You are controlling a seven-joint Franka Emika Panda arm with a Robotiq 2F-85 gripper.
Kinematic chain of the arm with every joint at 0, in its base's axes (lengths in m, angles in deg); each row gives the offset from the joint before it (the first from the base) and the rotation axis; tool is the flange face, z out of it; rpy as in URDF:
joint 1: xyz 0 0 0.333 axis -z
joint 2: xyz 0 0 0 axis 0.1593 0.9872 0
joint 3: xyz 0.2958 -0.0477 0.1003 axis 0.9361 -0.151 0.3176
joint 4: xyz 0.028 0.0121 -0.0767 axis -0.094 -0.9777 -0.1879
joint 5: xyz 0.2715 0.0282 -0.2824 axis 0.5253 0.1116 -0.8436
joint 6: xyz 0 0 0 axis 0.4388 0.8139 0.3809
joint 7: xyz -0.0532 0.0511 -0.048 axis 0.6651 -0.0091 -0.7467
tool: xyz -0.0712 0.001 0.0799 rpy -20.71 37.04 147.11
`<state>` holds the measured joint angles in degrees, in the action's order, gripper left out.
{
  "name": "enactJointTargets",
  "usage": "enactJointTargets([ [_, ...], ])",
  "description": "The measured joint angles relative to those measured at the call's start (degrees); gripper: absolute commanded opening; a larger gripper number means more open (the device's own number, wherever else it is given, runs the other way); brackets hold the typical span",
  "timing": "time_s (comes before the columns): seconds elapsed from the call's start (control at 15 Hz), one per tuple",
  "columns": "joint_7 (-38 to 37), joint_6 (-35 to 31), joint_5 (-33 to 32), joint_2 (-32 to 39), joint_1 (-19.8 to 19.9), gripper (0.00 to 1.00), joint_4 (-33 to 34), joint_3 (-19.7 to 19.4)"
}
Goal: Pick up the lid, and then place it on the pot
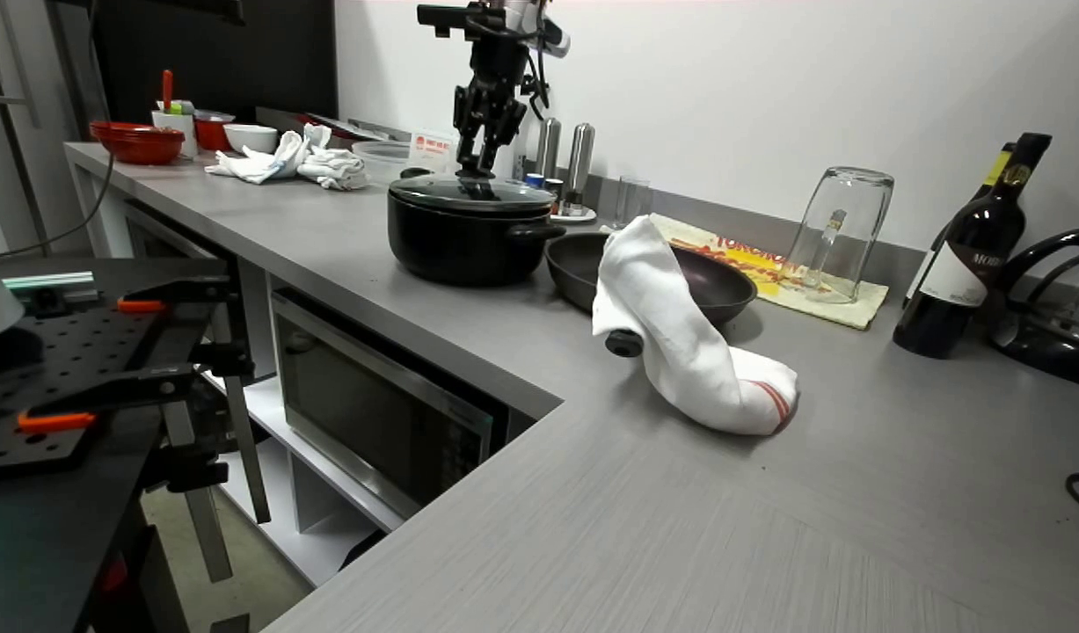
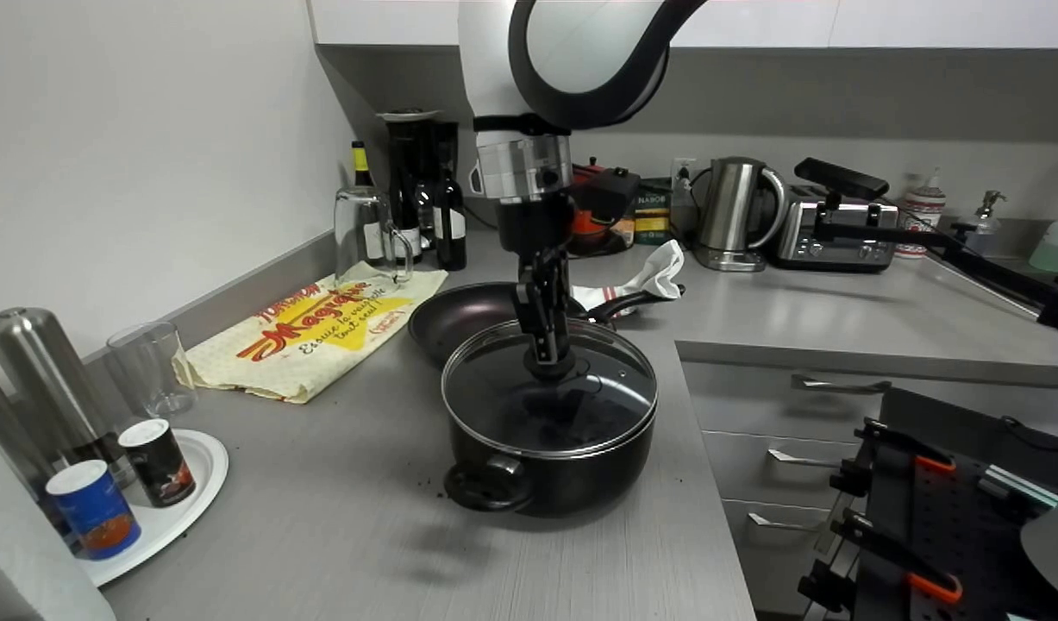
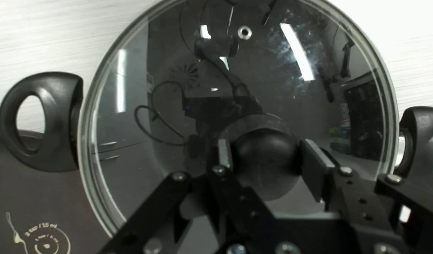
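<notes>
Gripper (image 3: pixel 267 157) around lid (image 3: pixel 234 88) knob (image 3: pixel 265 151), 2 pot handles (image 3: pixel 57 116)

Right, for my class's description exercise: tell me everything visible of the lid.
The lid is round and glassy, with a silvery rim, a small metal-ringed hole and a rounded black knob at its middle. Bright reflections cross it. It lies on the black pot, roughly level; whether fully seated is unclear. The gripper has its fingers either side of the knob; firm contact can't be confirmed.
</notes>
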<state>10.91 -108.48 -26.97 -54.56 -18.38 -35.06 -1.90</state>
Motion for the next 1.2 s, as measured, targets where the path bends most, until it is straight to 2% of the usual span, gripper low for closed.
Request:
enactJointTargets([
  [1.07,1.18,0.0,0.62,0.43,-1.38,0.25,0.03,2.08],
  [1.13,1.18,0.0,0.65,0.44,-1.5,0.75,0.03,2.14],
  [1.2,1.18,0.0,0.72,0.47,-1.59,0.77,0.03,2.21],
])
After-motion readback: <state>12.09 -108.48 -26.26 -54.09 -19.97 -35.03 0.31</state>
